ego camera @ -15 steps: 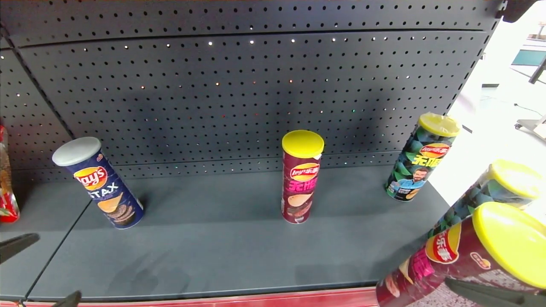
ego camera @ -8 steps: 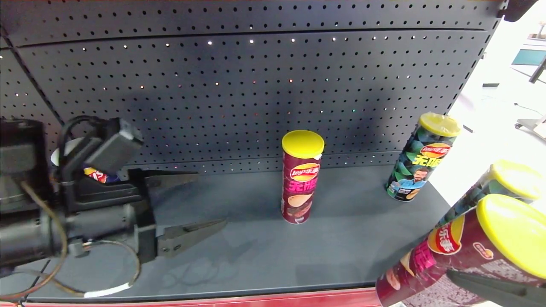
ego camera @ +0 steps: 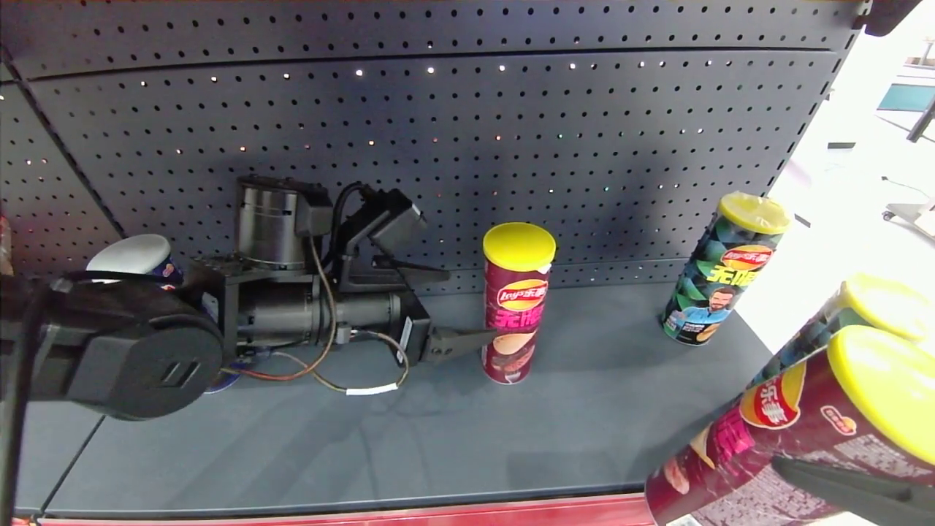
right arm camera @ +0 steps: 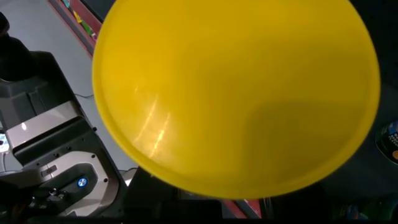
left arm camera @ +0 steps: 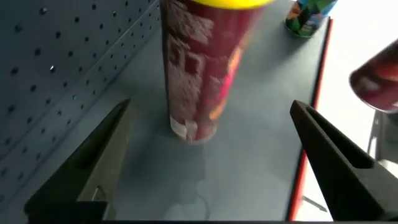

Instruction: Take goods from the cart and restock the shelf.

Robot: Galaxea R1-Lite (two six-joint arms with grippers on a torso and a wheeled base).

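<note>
Left gripper [ego camera: 473, 305]: jaws wide apart, held level above the shelf [ego camera: 365, 438], tips just beside the centre can [ego camera: 515, 307], no contact seen. The centre can stands upright mid-shelf. Right gripper [ego camera: 825, 478] clamps the held can [ego camera: 803, 431], tilted, off the shelf's front right corner. Green can [ego camera: 719, 274] stands upright at the shelf's right end.

Chip can [right arm camera: 249, 81] end-on, yellow lid [right arm camera: 186, 124] facing camera, close up; grey floor [right arm camera: 43, 74] behind.
</note>
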